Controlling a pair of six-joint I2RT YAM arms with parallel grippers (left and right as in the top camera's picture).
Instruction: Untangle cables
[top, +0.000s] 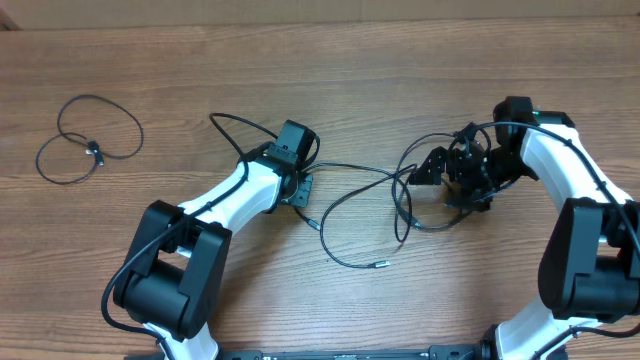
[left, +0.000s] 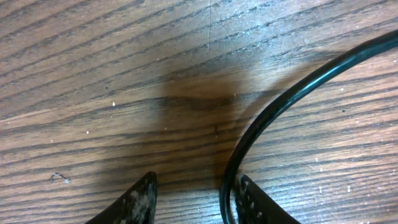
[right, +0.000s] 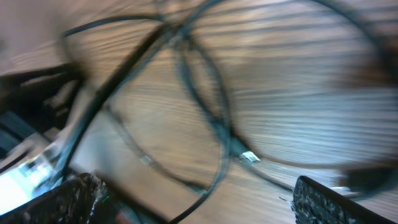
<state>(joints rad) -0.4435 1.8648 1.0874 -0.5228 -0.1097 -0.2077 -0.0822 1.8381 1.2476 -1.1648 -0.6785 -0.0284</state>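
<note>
While curved, cable (left: 273, 106) between the left pincer's (left: 196, 183) jaws.

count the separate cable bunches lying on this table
2: one looped cable lies alone at far left; one tangle spreads from centre to right. The tangle may hide more strands.

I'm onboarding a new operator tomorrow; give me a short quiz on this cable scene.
1. True or false: the looped cable at the far left of the table lies apart from the tangled cables.
2. In the left wrist view, the black cable runs: A) between the left end effector's fingers; B) outside both; C) wrapped around one.
3. Fill in: the right end effector's jaws stand ____.
Key: 1 true; 2 A; 3 open.
</note>
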